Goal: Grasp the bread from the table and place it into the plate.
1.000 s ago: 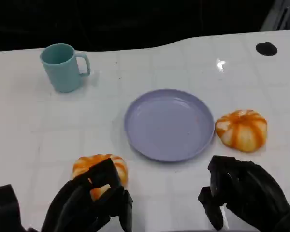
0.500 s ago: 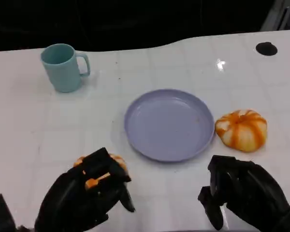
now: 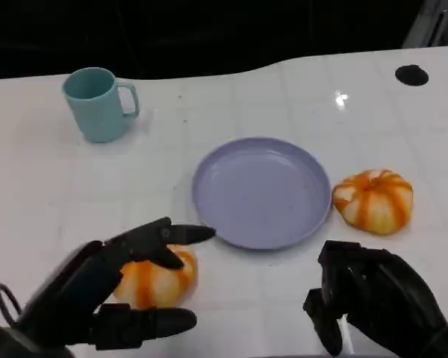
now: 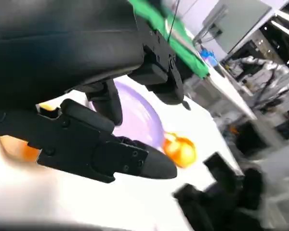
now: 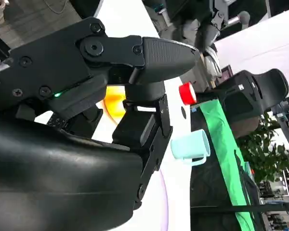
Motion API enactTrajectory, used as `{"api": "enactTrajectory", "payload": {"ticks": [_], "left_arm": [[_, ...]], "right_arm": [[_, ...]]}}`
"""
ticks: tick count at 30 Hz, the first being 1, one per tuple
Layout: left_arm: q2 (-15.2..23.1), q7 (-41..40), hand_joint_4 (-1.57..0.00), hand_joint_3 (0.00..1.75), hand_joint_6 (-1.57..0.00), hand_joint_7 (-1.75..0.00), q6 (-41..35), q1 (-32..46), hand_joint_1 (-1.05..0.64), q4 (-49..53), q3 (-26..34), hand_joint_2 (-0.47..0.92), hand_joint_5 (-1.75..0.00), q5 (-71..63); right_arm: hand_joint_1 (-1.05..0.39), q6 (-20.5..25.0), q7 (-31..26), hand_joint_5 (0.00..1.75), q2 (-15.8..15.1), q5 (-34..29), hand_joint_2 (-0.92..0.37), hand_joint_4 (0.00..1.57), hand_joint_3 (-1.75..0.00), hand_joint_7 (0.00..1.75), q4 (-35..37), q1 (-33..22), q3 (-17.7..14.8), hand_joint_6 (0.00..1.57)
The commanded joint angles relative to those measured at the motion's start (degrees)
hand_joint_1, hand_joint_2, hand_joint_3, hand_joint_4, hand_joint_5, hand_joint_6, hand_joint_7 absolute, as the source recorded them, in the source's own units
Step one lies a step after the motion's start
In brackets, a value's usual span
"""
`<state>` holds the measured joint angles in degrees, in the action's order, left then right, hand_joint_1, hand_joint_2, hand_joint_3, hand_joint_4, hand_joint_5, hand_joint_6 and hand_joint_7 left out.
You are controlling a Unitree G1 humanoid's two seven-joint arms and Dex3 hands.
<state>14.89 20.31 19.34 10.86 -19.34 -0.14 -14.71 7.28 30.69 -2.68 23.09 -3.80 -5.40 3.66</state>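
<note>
Near the table's front edge on the left, my left hand (image 3: 97, 287) had its fingers spread across my view of the round orange-and-white striped bread roll (image 3: 158, 277); whether they were touching or pressing it I could not tell. That roll sat on the white table (image 3: 52, 201), just beside the round lavender plate (image 3: 261, 192). My right hand (image 3: 373, 298) hovered near right, fingers curled in, holding nothing. A second striped roll (image 3: 373, 200) lay right of the plate, a teal mug (image 3: 97, 103) far left.
</note>
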Motion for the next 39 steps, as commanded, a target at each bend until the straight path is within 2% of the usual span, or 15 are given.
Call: {"api": "enactTrajectory", "payload": {"ticks": [1,9,14,21,31,36,39], "left_arm": [[3.21,-6.53,-0.28,0.09,-0.4,-0.06,1.36,-0.37,-0.69,-2.39,0.35,0.92,-0.7,-14.98],[7.73,-4.61,-0.24,0.06,-0.38,-0.01,-6.49,-3.13,-0.72,-4.03,-3.27,0.92,-0.49,-34.17],[8.41,-3.3,-0.33,0.03,-0.32,0.0,-10.35,-6.28,-0.74,-1.14,-7.52,0.92,-0.31,-39.95],[8.76,-1.8,-0.36,0.02,-0.29,0.0,-14.1,-11.74,-0.75,6.7,-12.39,0.91,-0.27,-42.1],[8.04,-4.23,-0.37,0.01,-0.3,0.0,-17.65,-17.28,-0.72,20.75,-18.87,0.92,-0.19,-42.81],[8.73,-7.25,-0.44,0.01,-0.36,-0.02,-17.19,-18.47,-0.64,26.09,-20.8,0.92,-0.18,-41.83],[8.8,-12.37,-0.58,0.03,-0.5,-0.07,-14.59,-19.36,-0.47,30.23,-21.1,0.92,-0.24,-40.04]], "right_arm": [[-0.94,-0.39,-0.4,1.65,-0.31,-0.41,-0.81,1.21,-0.57,1.51,-0.85,-0.32,0.12,1.03],[-0.94,-0.54,-0.47,1.65,-0.04,-0.54,-0.8,1.22,-0.6,1.52,0.12,0.38,0.13,1.03],[-0.94,-0.07,-0.6,1.64,-0.09,-0.53,-0.78,1.21,-0.62,1.51,0.18,0.5,0.01,1.03],[-0.95,-0.78,-0.81,1.66,-0.08,-1.2,-0.76,1.21,-0.64,1.51,-0.05,-0.02,0.2,1.04],[-0.95,-1.03,-0.73,1.67,-0.34,-1.23,-0.77,1.21,-0.63,1.51,-0.86,-1.1,0.51,1.04],[-0.96,-0.67,-0.96,1.67,-0.29,-0.91,-0.77,1.23,-0.61,1.52,-1.1,-1.15,0.44,1.06],[-0.95,-0.61,-0.69,1.66,-0.45,-0.64,-0.77,1.23,-0.62,1.51,-1.27,-1.15,0.4,1.05]]}}
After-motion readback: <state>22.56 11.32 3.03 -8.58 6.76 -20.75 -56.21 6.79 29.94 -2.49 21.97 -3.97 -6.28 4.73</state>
